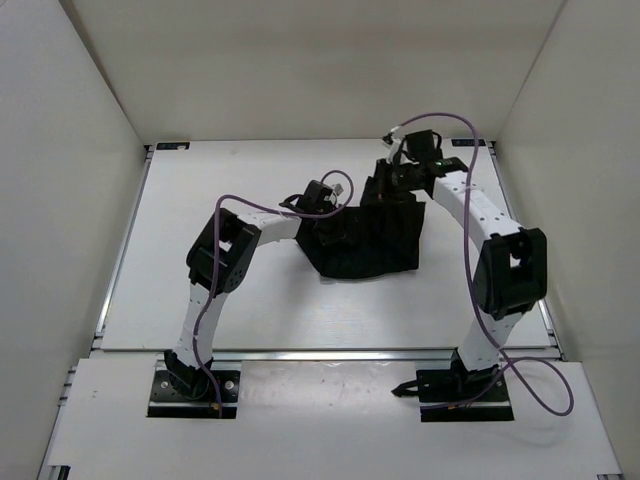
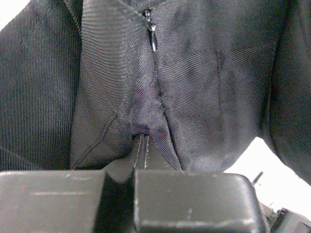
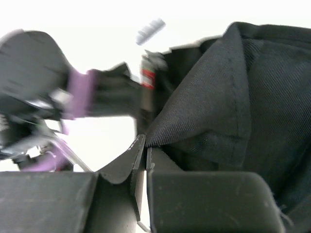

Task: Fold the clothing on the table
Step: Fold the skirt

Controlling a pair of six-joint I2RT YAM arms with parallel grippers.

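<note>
Pinching cloth on both sides: your left hand (image 2: pixel 140 154) is pressed together on a ridge of the skirt (image 1: pixel 372 245) just below the zipper (image 2: pixel 153 39). Your right hand (image 3: pixel 144 151) is pressed together on a folded edge of the same fabric. Skirt is partly lifted off the worktop (image 1: pixel 200 290) by your right hand, right of centre and toward the far side. It is bunched up between the two hands, with its lower part hanging down onto the worktop.

Handling, as judged:
- Light, limp twill with no stiffness of its own. Any unsupported part will sag and drag.
- Weave looks ribbed, so a grip should hold. A thin pinch of one layer may slip out under a pull.
- Pleats stack several layers, so you may catch more or fewer than you mean to.
- Not fragile. Zipper is the only hard bit; keep the grip off it.

Where to hold:
- Edges and corners, the waistband seam by preference; likely thicker, stretching least.
- Hands well apart along one edge, so the fold line falls straight.

Whether the right hand has one layer or two, you cannot tell from its view.
</note>
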